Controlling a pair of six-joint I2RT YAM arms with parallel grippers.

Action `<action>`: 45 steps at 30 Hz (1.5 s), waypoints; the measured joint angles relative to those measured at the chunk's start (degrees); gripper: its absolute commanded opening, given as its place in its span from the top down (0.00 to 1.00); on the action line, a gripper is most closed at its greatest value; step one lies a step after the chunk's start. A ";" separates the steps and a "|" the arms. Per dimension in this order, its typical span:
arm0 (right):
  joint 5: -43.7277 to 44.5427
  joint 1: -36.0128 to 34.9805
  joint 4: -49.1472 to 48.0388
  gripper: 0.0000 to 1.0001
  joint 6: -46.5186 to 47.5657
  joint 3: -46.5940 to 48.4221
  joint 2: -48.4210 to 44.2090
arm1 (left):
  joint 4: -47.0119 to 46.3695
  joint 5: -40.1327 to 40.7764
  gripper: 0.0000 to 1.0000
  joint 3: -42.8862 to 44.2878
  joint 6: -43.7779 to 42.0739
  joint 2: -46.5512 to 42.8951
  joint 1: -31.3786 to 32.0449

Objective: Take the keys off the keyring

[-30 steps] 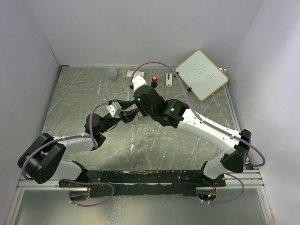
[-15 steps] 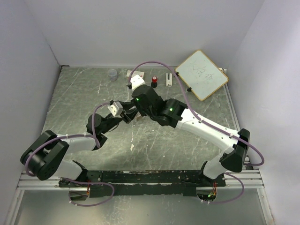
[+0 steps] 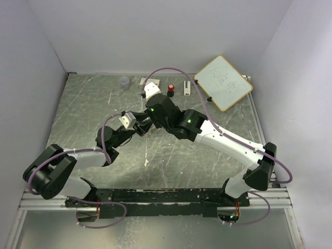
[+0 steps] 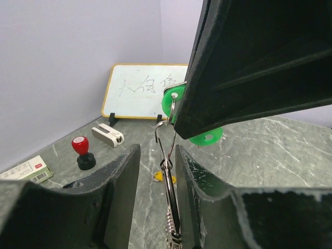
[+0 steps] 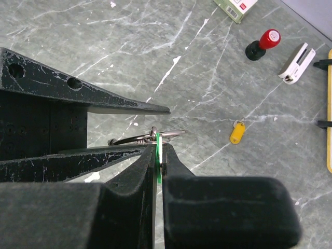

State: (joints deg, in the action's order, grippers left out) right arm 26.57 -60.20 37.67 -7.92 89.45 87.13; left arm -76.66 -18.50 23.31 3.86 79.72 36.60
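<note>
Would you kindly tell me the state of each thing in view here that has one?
Left gripper: part open around the keyring.
Right gripper: shut on the green key.
Keyring: aloft, green key threaded on it.
Green key: pinched edge-on.
Yellow key: off the ring, lying on the table.
Stamp: upright.

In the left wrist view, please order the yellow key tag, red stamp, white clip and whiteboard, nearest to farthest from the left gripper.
From the left gripper:
1. yellow key tag, on the table just ahead
2. red stamp, left
3. white clip, behind it
4. whiteboard, far back
</note>
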 measured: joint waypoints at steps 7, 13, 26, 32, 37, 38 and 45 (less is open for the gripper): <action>-0.02 -0.02 -0.13 1.00 0.02 0.00 0.00 | 0.26 0.59 0.66 0.24 -0.26 -0.13 0.00; -0.07 -0.04 -0.15 1.00 0.07 0.00 0.02 | 0.31 1.81 0.66 0.26 -0.48 -1.11 0.02; -0.13 -0.02 -0.52 1.00 0.28 0.00 0.46 | 0.22 1.75 0.93 0.26 -0.48 -1.25 0.31; 0.55 -0.04 -0.50 1.00 0.28 0.00 0.48 | 0.48 1.66 0.93 0.26 -1.44 -1.44 0.33; 2.05 -0.11 0.31 1.00 0.24 0.39 0.48 | 1.88 1.57 0.93 0.22 -3.43 -2.69 0.37; 2.43 -0.13 0.63 1.00 0.24 0.74 0.52 | 2.10 1.51 0.93 0.22 -3.82 -2.93 0.37; 4.31 -0.63 3.08 1.00 0.46 3.52 0.74 | 3.13 -0.52 0.93 0.22 -7.67 -5.16 0.74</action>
State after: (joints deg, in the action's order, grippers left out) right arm 30.87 -60.84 40.75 -7.46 92.97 87.88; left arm -73.54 -19.03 23.53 -3.81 74.56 37.34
